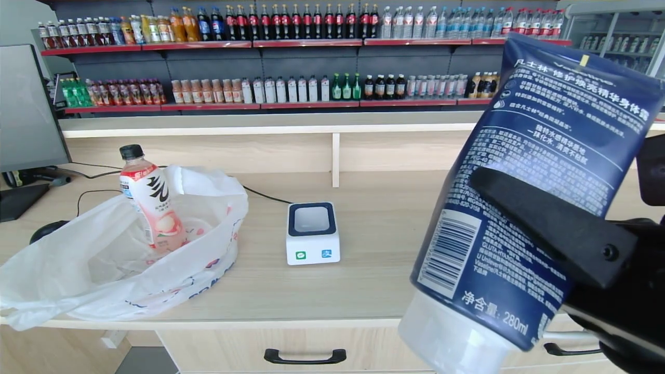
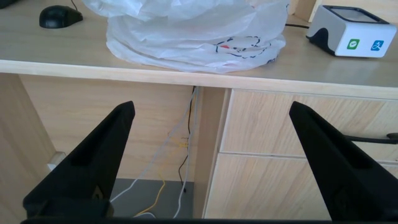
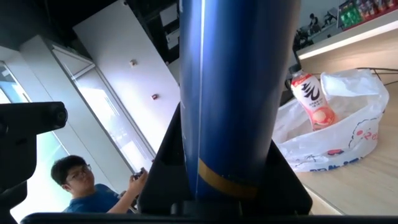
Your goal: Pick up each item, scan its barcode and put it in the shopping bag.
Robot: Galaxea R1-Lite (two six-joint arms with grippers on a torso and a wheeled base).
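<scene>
One tube [image 1: 550, 119] pinched in right gripper [image 1: 519, 202], raised right of scanner [image 1: 313, 232], barcode [image 1: 449, 249] exposed, likely awaiting scan. Bottle [image 1: 150, 202] leans in bag [image 1: 78, 259], apparently done. Left gripper [image 2: 211, 112] spread, empty, below counter [image 2: 62, 62] edge.

A pale wooden counter [image 1: 374, 228] with black-handled drawers [image 1: 234, 345] stands before dark, red-edged wall shelves [image 1: 311, 62] lined with colourful drink bottles [image 1: 291, 89].

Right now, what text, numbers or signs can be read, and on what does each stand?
"净含量: 280ml" on the blue tube, near its cap.
Its fine print and barcode digits: too small to read.
On the scanner: a green and a blue icon, no words.
On the bottle and the shopping bag: lettering not legible.
On the shelf bottles: too small.
</scene>
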